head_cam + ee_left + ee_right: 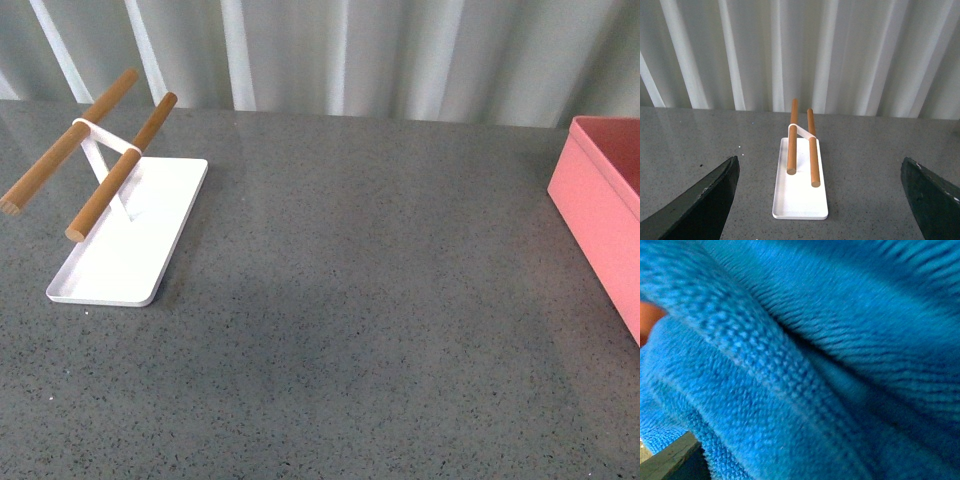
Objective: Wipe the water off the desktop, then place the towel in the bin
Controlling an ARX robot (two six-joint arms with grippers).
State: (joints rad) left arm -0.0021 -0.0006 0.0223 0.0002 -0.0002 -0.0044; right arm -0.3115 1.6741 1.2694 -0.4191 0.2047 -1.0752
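While neither arm shows in my front view, I can see the dark speckled table [340, 300] running wide under the camera, with the flat white tray [135, 240] lying toward the left and far side. Two wooden rods [120, 165] sit raised on a white stand above that tray, slanting side by side. At the right edge the salmon-pink bin [605, 200] stands on the table, well apart from the tray; only its far corner and part of one wall are in my picture, and I cannot see into it from here. Pale pleated curtains hang behind the table.

From my left wrist camera, the left gripper [822, 200] hangs released, its two dark fingers [700, 205] spread wide to either side of the picture with nothing between them. Beyond it I see the same tray [800, 205] end on, the rods [792, 145] pointing away toward the curtain.

My right wrist camera is filled almost wholly by the towel [805, 355], bright blue and plush, bunched in thick folds right against the lens. A sliver of salmon pink shows at one edge and a dark grey edge at one corner. The right gripper itself is hidden behind the cloth, so I cannot tell whether it is clenched on the towel or released.
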